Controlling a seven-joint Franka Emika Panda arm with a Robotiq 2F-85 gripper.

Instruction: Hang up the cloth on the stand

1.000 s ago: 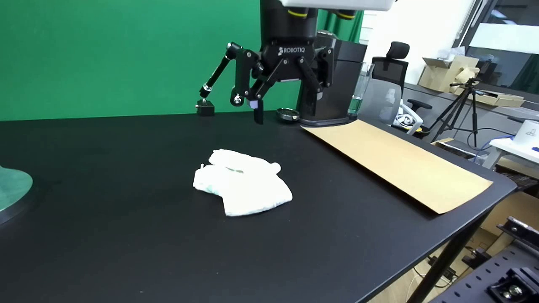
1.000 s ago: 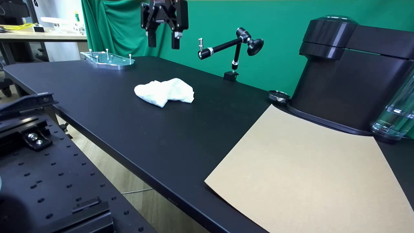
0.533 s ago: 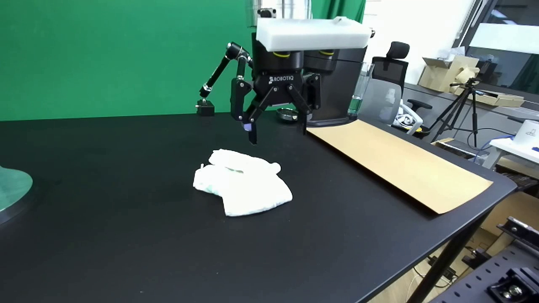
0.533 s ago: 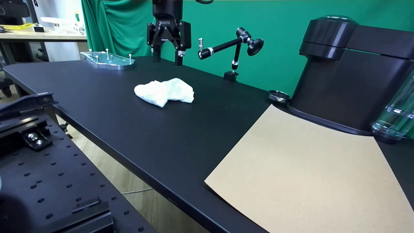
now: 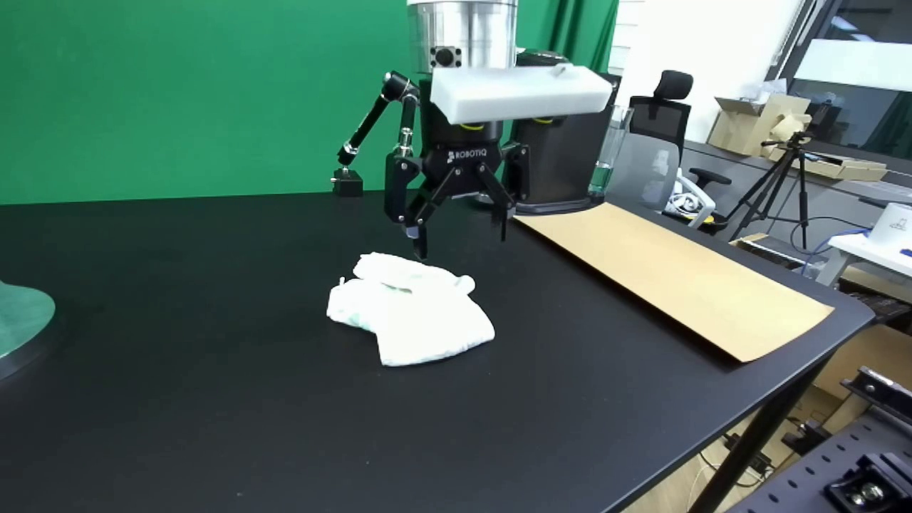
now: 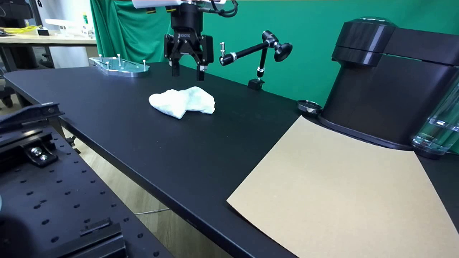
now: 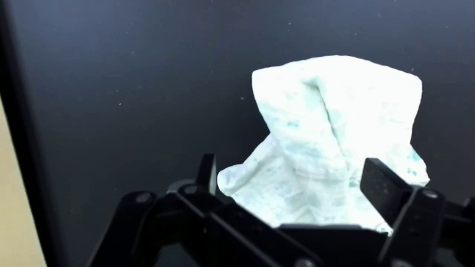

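Note:
A crumpled white cloth (image 5: 420, 313) with faint green marks lies on the black table. It also shows in an exterior view (image 6: 184, 102) and in the wrist view (image 7: 315, 148). My gripper (image 5: 462, 244) is open and points down above the table, higher than the cloth, with nothing between its fingers. In the wrist view, the near part of the cloth appears between the spread fingertips of the gripper (image 7: 290, 170). A black jointed stand (image 6: 251, 50) on a small block base is at the back table edge and also shows in an exterior view (image 5: 369, 125).
A black coffee machine (image 6: 387, 96) with a clear water tank stands at the back. A small round dish (image 6: 309, 106) sits beside it. A brown sheet (image 6: 333, 193) lies in front. A silver metal plate with pegs (image 6: 120, 70) lies at the far table end.
My gripper has come down toward the table and the cloth, shifting slightly left in an exterior view. It has stayed open. The cloth and the stand have not moved.

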